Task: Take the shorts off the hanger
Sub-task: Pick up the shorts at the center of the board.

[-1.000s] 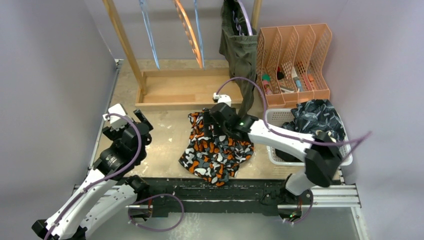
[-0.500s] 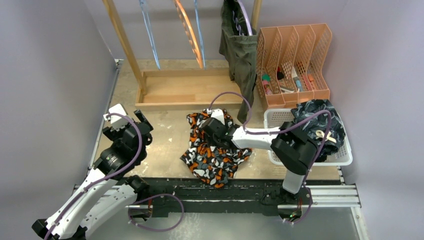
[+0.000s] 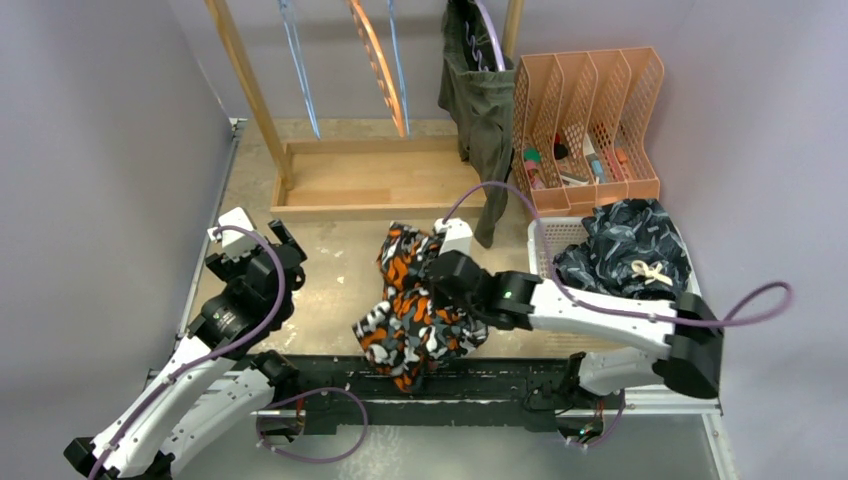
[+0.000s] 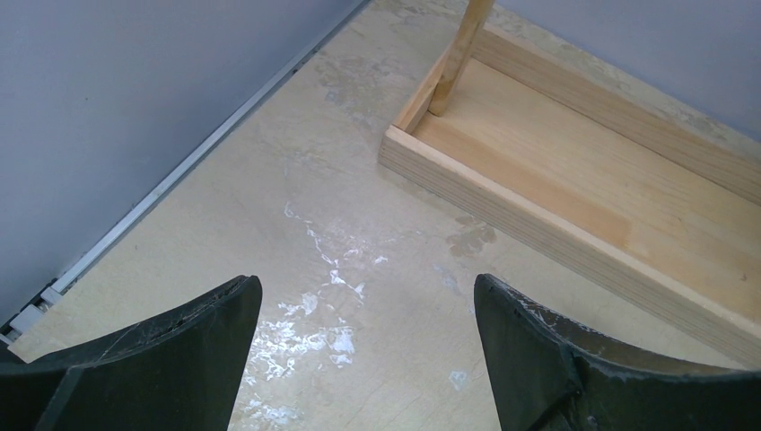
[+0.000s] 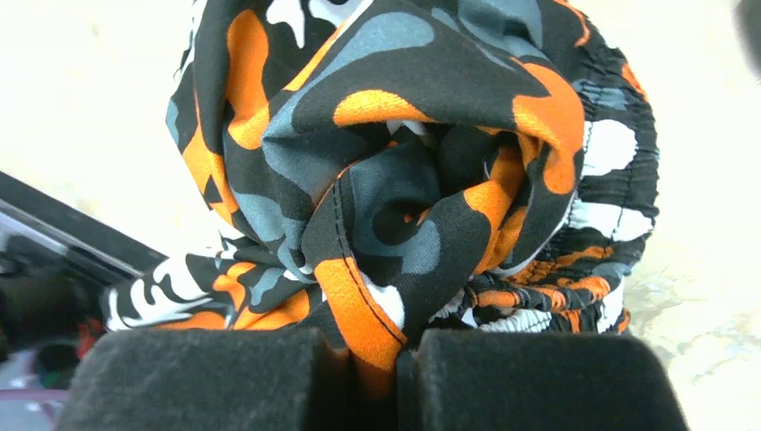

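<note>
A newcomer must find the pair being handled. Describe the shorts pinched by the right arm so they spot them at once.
Start at the wooden rack base and come toward the arms: left of the white basket is a bunched pair of shorts pinched in the right arm's fingers. It alone is blotched orange, black and white; the hanging pair is olive, the basketed one dark.

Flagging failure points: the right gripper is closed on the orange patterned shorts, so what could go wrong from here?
1. The right gripper pinches only a thin fold of the orange patterned shorts, which may slip out on lifting.
2. Loose cloth reaches the black rail and could snag.
3. The purple cable loops beside the hanging olive shorts and might catch them.
</note>
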Controlling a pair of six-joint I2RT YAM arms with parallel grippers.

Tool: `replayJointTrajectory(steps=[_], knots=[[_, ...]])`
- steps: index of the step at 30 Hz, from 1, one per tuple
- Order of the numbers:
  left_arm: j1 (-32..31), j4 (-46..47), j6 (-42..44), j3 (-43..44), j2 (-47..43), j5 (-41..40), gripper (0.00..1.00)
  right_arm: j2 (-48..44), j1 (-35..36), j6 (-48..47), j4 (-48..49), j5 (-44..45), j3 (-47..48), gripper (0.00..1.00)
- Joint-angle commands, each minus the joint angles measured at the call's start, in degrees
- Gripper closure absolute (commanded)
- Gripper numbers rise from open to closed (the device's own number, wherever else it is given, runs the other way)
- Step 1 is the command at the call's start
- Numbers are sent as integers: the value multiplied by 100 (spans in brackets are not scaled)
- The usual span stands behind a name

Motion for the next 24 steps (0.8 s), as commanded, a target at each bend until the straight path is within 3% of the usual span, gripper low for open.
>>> replayJointTrajectory(steps=[1, 8, 11, 16, 24], knots=[[21, 102, 24, 68, 31, -77, 12, -833, -61, 59, -1060, 634, 755, 100], [16, 113, 34, 64, 11, -63, 12, -1819, -62, 989, -3114, 1641, 1641, 100], [18, 120, 34, 68, -6, -66, 12, -2179, -62, 966, -3818, 1776, 1993, 100], [21, 158, 77, 52, 9, -29, 12, -2565, -62, 2107, -5167, 2095, 2220, 100], [17, 157, 87, 52, 11, -5, 12, -2802, -565, 2282, -5334, 2794, 2036, 100]])
